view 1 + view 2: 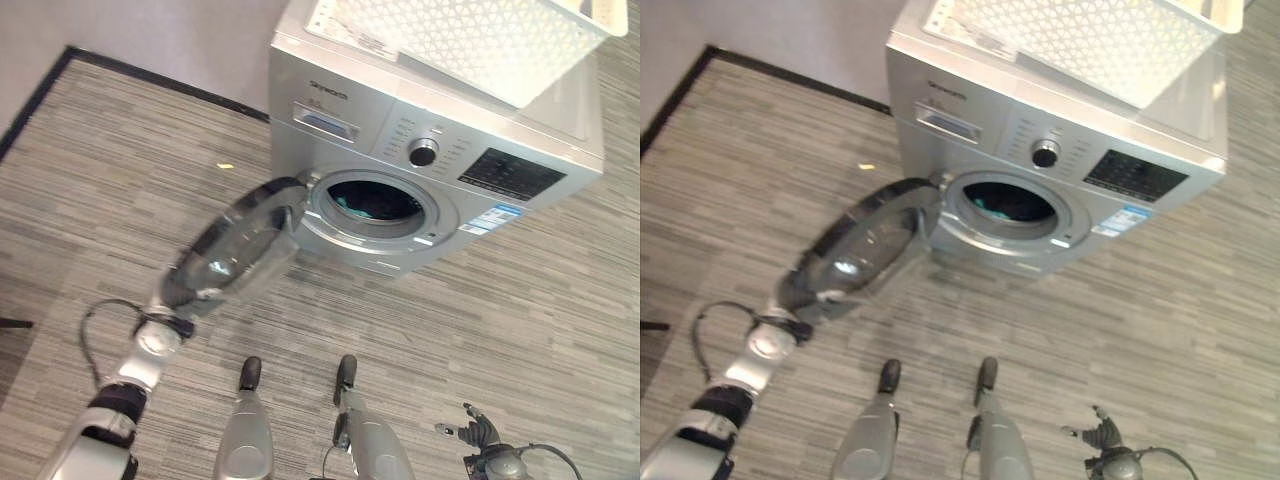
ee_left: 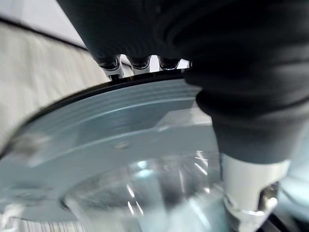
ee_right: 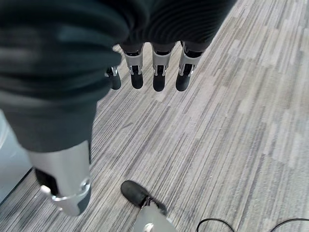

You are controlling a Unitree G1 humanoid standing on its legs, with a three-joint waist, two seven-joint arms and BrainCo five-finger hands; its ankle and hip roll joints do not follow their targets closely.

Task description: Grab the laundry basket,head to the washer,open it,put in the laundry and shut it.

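Washer (image 1: 440, 150) door (image 1: 235, 250) wide open under left hand (image 2: 140, 63), grip unclear; right hand (image 3: 154, 72) slack, empty; basket (image 1: 470, 35) atop

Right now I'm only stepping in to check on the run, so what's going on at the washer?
The robot stands in front of the silver washer with its round door swung wide open. Its left hand is at the door's outer rim, fingers reaching over the edge, though their tips are hidden. Something dark and teal lies inside the drum. The white laundry basket sits on top of the washer. The right hand hangs idle over the floor, fingers relaxed.
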